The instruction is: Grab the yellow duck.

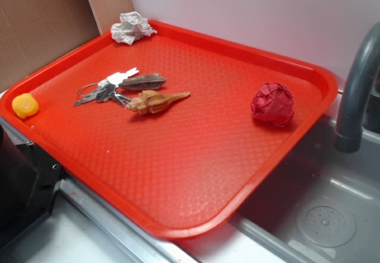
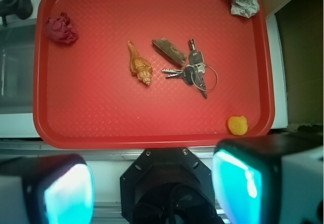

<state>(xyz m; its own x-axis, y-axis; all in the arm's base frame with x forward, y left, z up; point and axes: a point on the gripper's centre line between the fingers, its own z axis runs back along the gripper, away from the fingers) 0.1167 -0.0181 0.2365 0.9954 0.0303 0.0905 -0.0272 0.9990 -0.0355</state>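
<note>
Nothing grabbed yet: the yellow duck (image 1: 25, 105) sits alone in the red tray's (image 1: 196, 174) near-left corner, while the gripper (image 2: 152, 186) hovers high above, jaws spread wide, empty.

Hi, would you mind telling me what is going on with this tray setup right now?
A WidowX arm is set to grab the yellow duck, which sits untouched in a corner of the red tray. The gripper hangs open above the tray's near edge, holding nothing. Keys, a seashell and paper balls lie elsewhere on the tray.
</note>
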